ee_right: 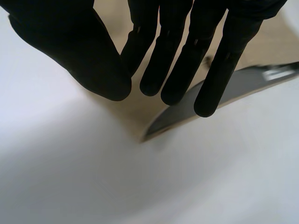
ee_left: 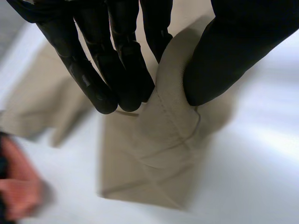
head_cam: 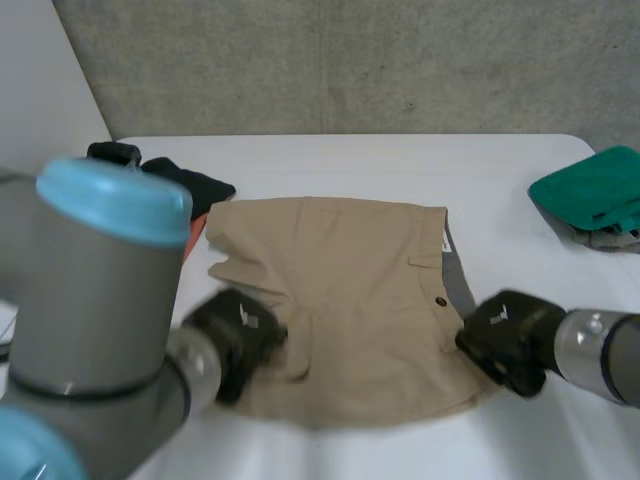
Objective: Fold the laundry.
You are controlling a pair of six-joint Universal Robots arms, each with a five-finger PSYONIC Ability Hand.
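Tan shorts [head_cam: 350, 290] lie spread on the white table [head_cam: 330, 160], their waistband with grey lining on the right. My left hand [head_cam: 235, 335] is at the near left leg end. In the left wrist view its fingers [ee_left: 117, 60] and thumb pinch a raised fold of the tan cloth [ee_left: 154, 158]. My right hand [head_cam: 505, 335] is at the near right waistband corner. In the right wrist view its straight fingers [ee_right: 173, 56] and thumb close on the tan edge [ee_right: 138, 114], where the grey lining [ee_right: 187, 112] shows lifted off the table.
A green cloth [head_cam: 595, 190] lies on a grey one at the table's far right edge. A black garment [head_cam: 175, 175] and an orange one [head_cam: 197, 228] lie at the far left, the orange garment [ee_left: 18, 186] near my left hand. My left arm [head_cam: 100, 300] looms front left.
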